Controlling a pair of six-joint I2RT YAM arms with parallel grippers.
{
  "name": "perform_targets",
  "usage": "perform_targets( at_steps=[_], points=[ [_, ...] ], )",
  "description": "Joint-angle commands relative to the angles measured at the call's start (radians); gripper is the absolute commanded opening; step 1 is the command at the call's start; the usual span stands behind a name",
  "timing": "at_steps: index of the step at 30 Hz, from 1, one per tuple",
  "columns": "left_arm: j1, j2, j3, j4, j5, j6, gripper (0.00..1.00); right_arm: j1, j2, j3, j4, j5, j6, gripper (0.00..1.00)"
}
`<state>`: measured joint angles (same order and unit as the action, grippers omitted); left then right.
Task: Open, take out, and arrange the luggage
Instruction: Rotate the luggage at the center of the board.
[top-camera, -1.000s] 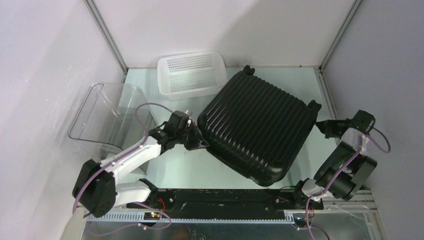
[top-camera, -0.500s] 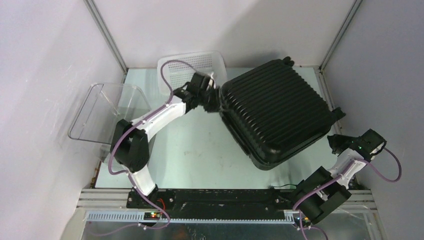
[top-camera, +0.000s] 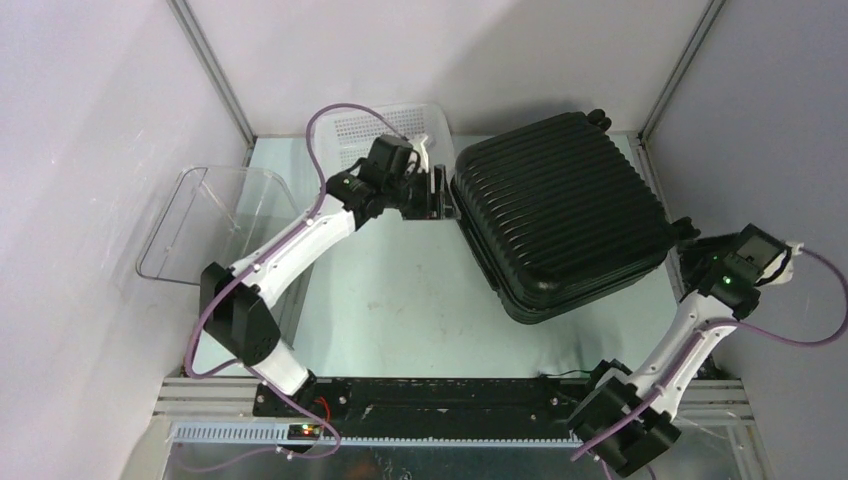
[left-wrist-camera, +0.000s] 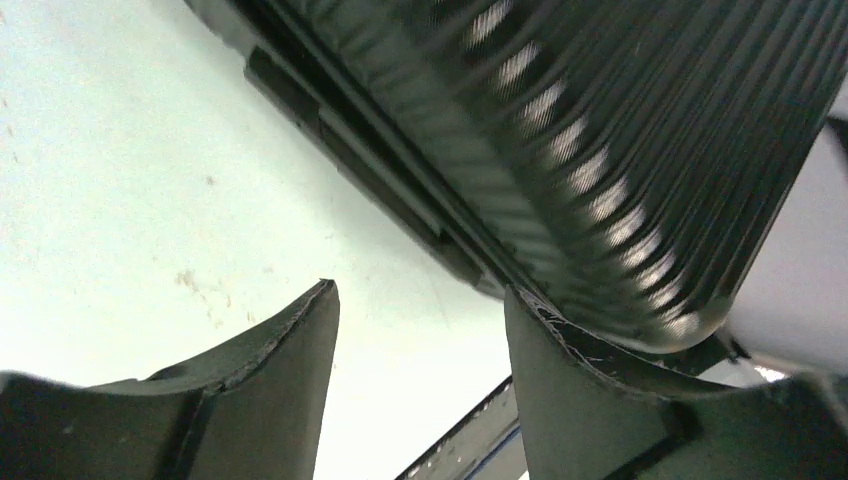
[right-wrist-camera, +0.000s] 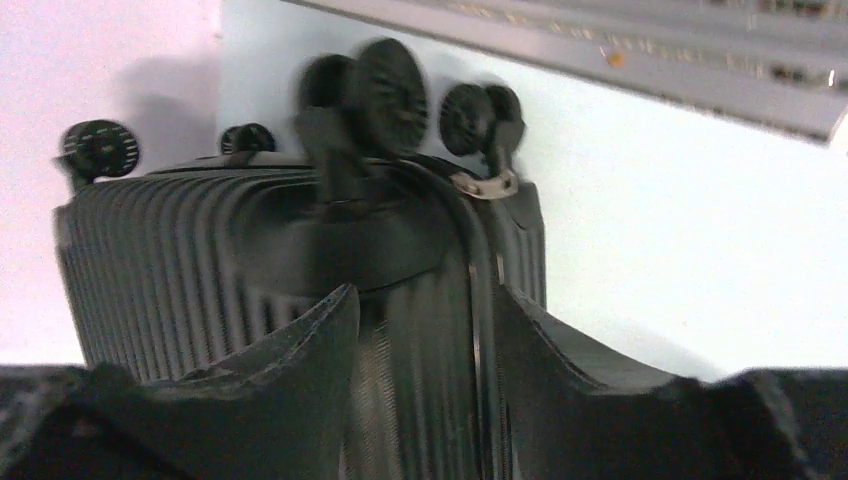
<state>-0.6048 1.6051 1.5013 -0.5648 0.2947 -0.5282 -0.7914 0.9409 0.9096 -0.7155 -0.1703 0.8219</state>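
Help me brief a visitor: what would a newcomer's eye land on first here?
The big black ribbed luggage, closed and lying flat at right rear. Next, both arms flank it: the left gripper open at its left edge, the right gripper open by its wheels. A white basket sits at the back, left of it.

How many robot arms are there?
2. The left arm reaches the luggage's left edge, near the white basket; the right arm stands at its right side. None seem hidden.
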Motion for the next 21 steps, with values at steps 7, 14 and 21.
perform_targets(
  at_steps=[7,14,21],
  points=[
    [-0.121,-0.168,-0.092,-0.043,-0.062,0.039,0.67,0.09,-0.012,0.227,0.112,-0.106,-0.331,0.99],
    [-0.164,-0.183,-0.142,-0.047,-0.093,0.022,0.67,0.211,0.209,0.413,0.123,-0.12,-0.485,0.88],
    [-0.193,-0.189,-0.219,0.07,-0.091,-0.033,0.67,0.289,0.428,0.589,0.01,-0.15,-0.605,0.86]
  ],
)
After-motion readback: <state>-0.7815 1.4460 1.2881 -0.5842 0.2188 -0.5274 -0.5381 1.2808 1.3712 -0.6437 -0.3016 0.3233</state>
